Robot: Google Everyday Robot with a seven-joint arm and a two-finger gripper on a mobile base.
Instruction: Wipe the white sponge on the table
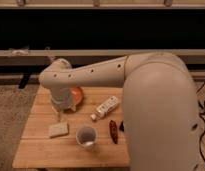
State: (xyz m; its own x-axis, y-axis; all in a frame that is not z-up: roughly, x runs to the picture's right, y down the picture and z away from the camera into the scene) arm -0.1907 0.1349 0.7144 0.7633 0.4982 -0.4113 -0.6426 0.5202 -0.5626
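The white sponge (58, 130) lies flat on the front left part of the wooden table (41, 152). My arm reaches in from the right, and its wrist hangs over the table's left side. My gripper (59, 114) points down well above and behind the sponge, open, with nothing in it. It does not touch the sponge.
An orange bowl (77, 95) sits behind the wrist, partly hidden by it. A white bottle (106, 106) lies on its side at mid-table. A translucent cup (87, 136) stands right of the sponge. A red-brown object (113, 131) and a dark one (121, 127) lie by the arm.
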